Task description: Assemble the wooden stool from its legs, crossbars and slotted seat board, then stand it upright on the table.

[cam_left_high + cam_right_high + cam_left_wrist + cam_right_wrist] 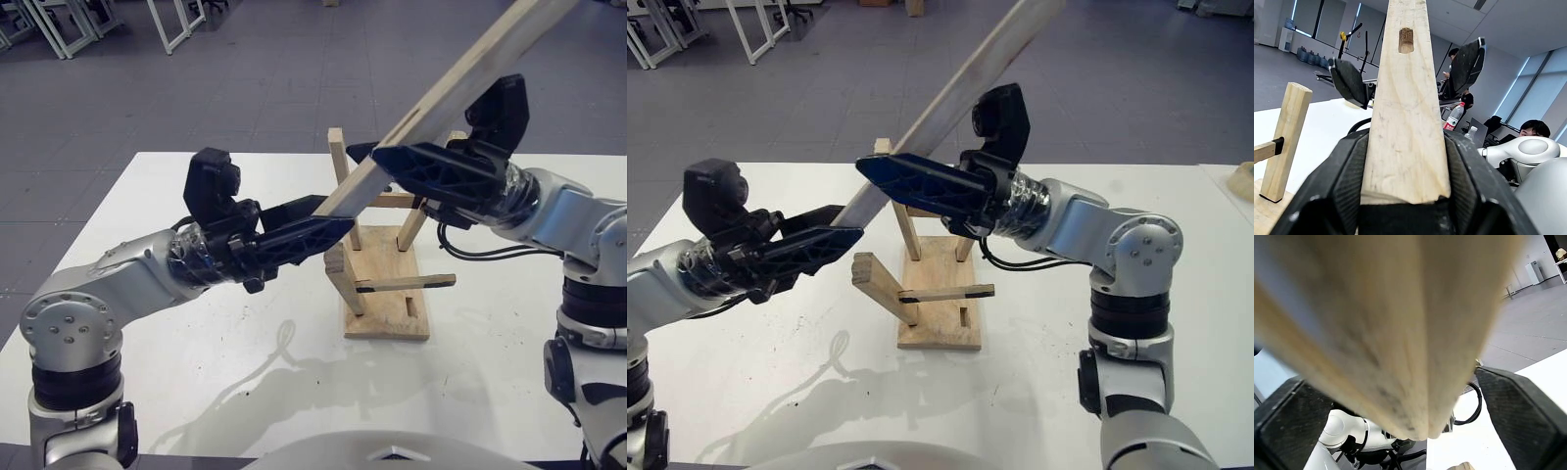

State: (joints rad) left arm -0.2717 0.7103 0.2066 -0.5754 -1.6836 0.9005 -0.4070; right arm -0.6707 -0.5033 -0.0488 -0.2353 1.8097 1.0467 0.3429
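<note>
The slotted seat board [392, 315] lies flat in the middle of the white table. Three legs stick up from it, one of them tall [339, 162] and one short and tilted [344, 279], and a thin crossbar [409, 284] joins the two back ones. A long loose wooden leg [460, 83] slants up over this assembly. My left gripper [335, 217] is shut on its lower end, left of the board. Higher on the same leg, my right gripper [364, 155] is open, with one finger [1347, 81] on each side of the wood and a gap showing.
The table's white top [176, 372] stretches bare to the left and front of the board. A roll of tan tape lies at the far right edge. Grey floor and white frames lie beyond the table.
</note>
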